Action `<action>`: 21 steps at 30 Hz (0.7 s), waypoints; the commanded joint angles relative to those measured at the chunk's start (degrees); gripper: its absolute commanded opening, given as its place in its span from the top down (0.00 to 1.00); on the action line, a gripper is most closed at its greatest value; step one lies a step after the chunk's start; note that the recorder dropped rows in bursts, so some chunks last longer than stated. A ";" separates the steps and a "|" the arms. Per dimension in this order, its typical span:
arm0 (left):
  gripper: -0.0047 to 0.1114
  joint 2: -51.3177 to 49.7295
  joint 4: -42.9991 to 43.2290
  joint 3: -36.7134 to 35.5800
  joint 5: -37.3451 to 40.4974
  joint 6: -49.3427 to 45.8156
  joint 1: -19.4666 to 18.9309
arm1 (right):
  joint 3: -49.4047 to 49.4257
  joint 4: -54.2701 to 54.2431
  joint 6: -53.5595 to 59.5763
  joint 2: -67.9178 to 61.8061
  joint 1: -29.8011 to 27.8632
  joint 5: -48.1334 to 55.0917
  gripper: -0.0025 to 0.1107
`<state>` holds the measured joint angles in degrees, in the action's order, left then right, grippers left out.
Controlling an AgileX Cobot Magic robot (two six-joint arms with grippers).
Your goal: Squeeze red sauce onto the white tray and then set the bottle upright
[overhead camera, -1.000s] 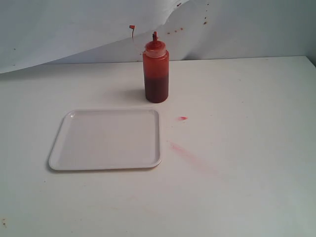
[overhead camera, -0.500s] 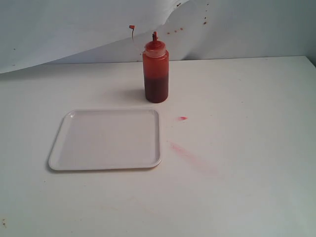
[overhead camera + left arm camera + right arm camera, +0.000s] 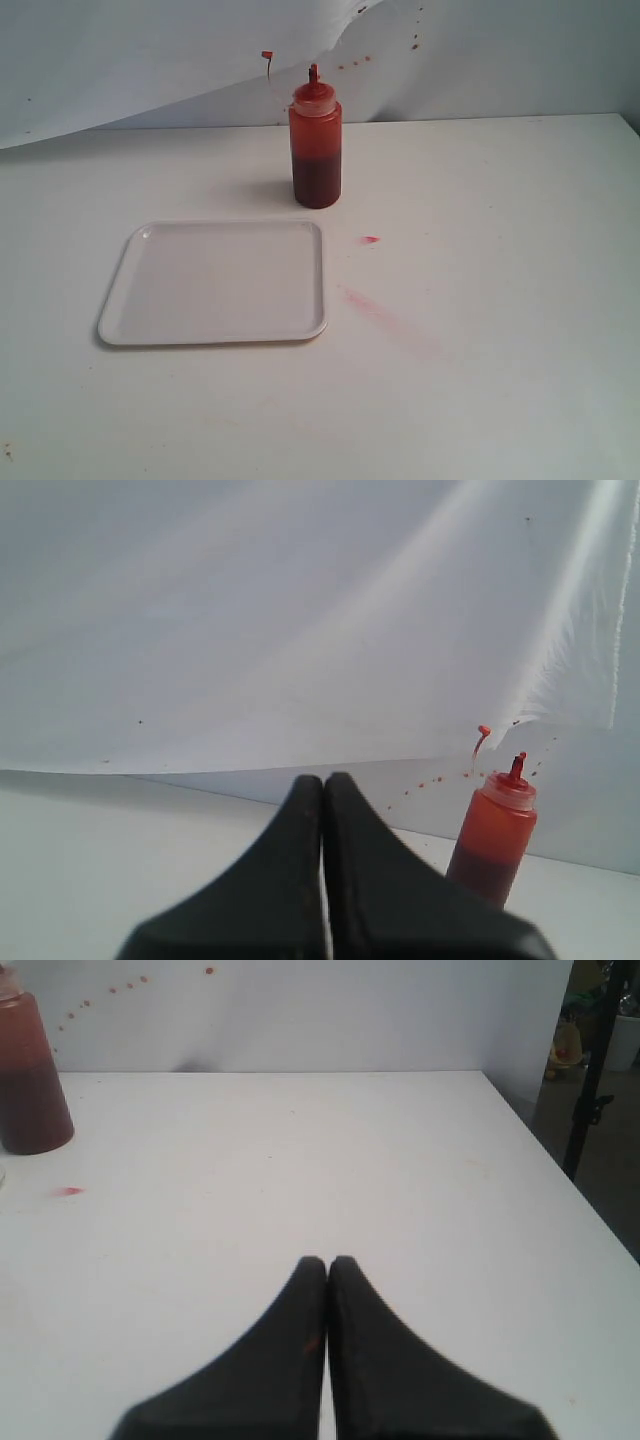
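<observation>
Left wrist view shows the left claw (image 3: 323,785) pinched shut and empty, as is the right claw (image 3: 327,1263); reaching unopened for the uncapped squeeze bottle (image 3: 492,840) ahead could topple it.

No writing, label, brand, number or sign can be read in any view; the bottle (image 3: 316,150) and the white tray (image 3: 215,285) show plain surfaces with nothing legible on them
</observation>
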<state>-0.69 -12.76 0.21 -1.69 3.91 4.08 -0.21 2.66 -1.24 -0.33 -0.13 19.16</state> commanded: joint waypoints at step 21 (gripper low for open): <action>0.96 -17.54 15.50 -0.21 -50.05 11.22 -0.11 | 0.21 -0.34 0.34 0.33 -0.34 -0.06 0.98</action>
<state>-10.35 -1.58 0.21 -46.16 13.17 4.08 -0.21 2.66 -1.24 -0.33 -0.13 19.16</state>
